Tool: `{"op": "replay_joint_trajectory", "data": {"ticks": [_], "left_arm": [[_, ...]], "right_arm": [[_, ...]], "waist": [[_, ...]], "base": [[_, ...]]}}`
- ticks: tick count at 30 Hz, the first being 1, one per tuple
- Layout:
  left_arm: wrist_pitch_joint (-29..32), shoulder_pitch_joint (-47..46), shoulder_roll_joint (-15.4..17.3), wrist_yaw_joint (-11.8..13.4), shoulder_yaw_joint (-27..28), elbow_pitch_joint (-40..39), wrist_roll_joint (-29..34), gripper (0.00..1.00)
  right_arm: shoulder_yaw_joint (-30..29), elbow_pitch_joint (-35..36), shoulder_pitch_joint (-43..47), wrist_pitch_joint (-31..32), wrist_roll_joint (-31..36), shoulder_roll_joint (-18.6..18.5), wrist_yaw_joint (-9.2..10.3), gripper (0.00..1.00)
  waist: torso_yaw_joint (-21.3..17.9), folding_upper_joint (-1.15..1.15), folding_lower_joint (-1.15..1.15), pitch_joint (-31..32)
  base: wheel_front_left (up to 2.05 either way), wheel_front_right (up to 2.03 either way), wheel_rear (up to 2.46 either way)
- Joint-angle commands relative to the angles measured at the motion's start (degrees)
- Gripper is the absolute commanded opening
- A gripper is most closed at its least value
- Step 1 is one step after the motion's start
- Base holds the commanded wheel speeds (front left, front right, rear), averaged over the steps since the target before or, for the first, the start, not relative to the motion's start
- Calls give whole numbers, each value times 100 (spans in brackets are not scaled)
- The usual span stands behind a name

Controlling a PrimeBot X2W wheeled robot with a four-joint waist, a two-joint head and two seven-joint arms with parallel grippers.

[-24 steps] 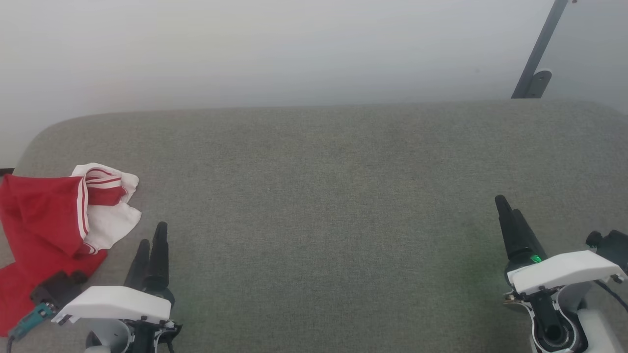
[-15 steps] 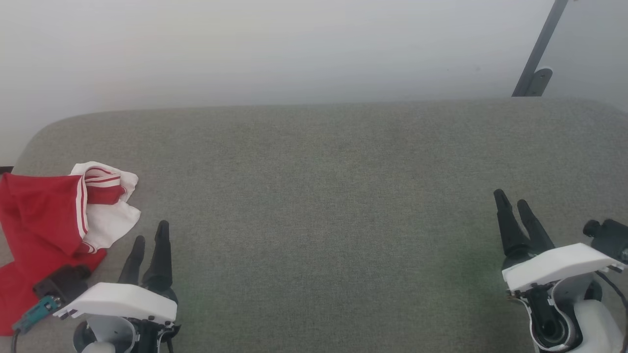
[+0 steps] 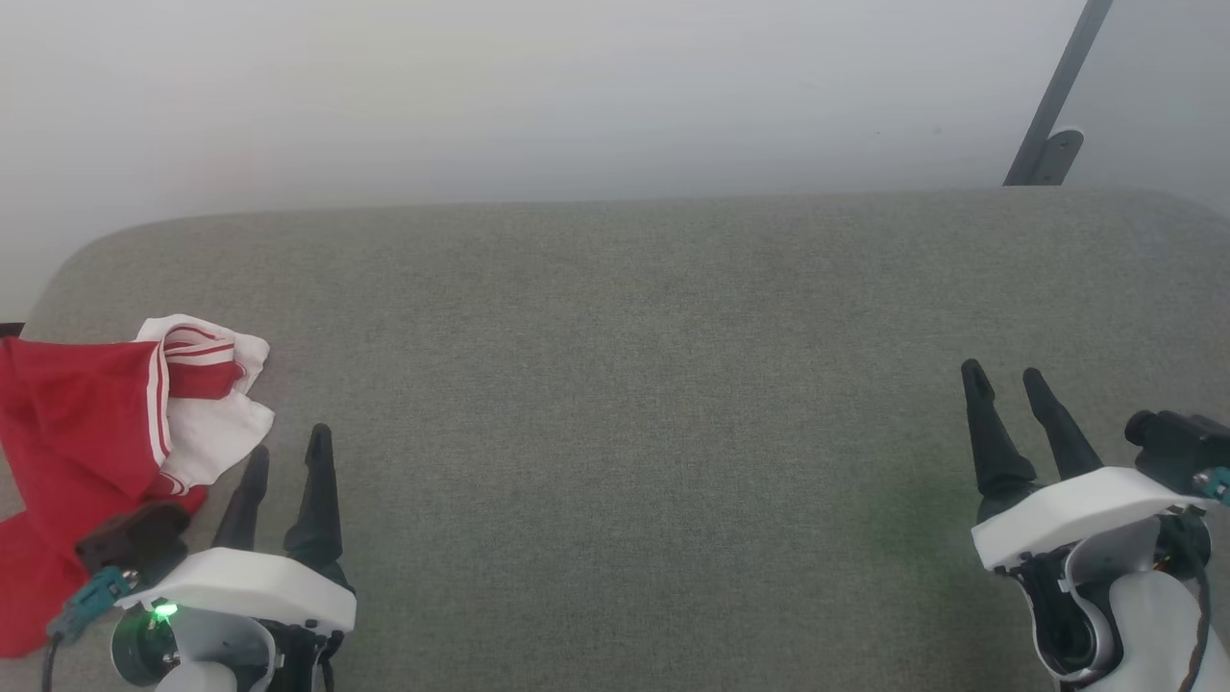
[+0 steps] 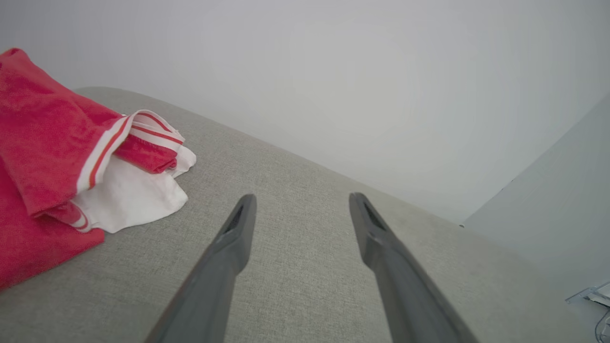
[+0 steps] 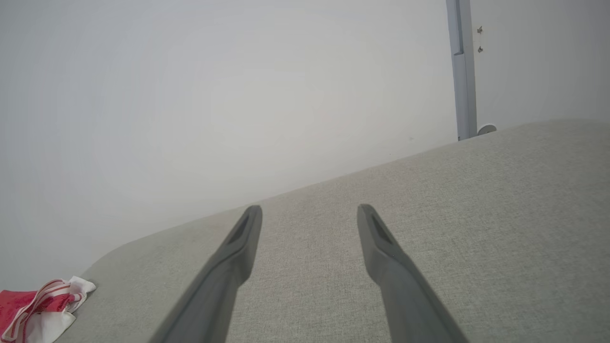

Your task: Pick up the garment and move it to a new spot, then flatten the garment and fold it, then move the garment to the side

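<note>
Left gripper (image 3: 288, 442) and right gripper (image 3: 1003, 371) hover empty, fingers spread, over a grey fabric surface (image 3: 615, 384). The garment (image 3: 77, 413) lies crumpled at the surface's left edge, just beside the left gripper. The left wrist view reveals its striped trim folded over white lining. The right wrist view shows a grey post (image 5: 461, 71) behind the far edge.

The garment (image 3: 77, 413) was soft, matt knitted cloth; the counter (image 3: 615, 384) wore a coarse, matt grey woven covering.
</note>
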State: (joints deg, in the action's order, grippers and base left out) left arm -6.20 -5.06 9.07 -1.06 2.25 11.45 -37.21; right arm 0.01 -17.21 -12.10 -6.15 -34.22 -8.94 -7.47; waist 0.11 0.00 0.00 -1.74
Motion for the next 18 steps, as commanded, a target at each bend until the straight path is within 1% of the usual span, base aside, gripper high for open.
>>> {"op": "replay_joint_trajectory", "data": {"ticks": [1,8,18], "left_arm": [[-72,-113,62,43,-14,-77,227,100],[-182,-88,76,16,-45,-61,583,100],[-345,-94,93,-6,-15,-38,1215,100]], "right_arm": [[22,38,-168,-73,218,-41,-2,100],[24,31,-196,-189,545,-14,-2,100],[36,35,-207,-354,1235,-28,-3,100]], "waist": [[0,0,0,-2],[3,0,0,7],[1,0,0,-16]], "base": [[0,0,0],[0,0,0],[0,0,0]]}}
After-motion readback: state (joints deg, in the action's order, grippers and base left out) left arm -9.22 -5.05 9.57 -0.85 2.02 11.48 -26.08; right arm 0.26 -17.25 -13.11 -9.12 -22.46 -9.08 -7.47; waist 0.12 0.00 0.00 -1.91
